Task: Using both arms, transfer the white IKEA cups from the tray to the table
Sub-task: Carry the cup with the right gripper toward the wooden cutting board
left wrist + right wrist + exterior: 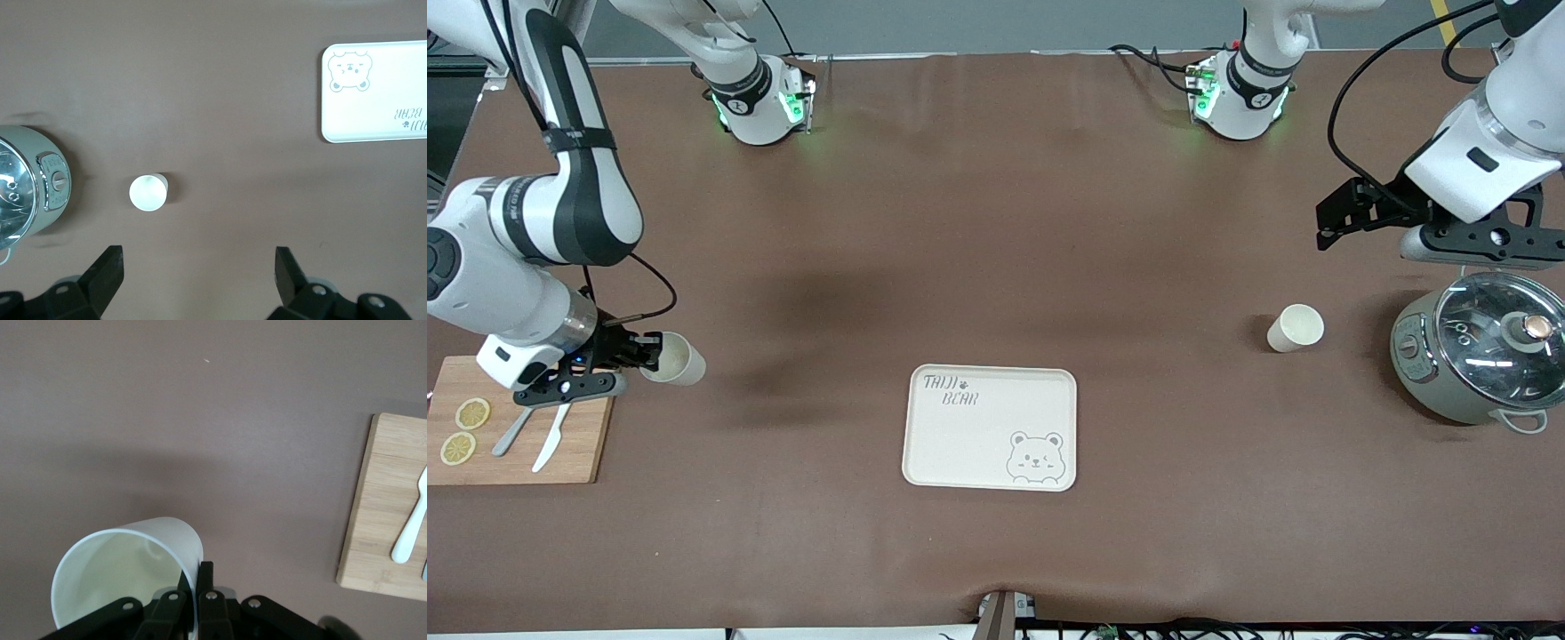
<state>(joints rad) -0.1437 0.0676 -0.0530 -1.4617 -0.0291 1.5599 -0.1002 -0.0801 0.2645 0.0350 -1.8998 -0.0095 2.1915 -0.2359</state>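
Your right gripper is pinched shut on the wall of one white cup, one finger inside the rim and one outside, and the cup hangs tilted over the table just beside the cutting board at the right arm's end. To set it down well, level the cup first, lower it until the base sits flat on the brown sheet, clear of the board's edge, and only then release. Your left gripper is spread wide and holds nothing, up over the table near the pot. The other cup stands upright on the table beside the pot. The tray, near the front edge at mid-table, holds no cups.
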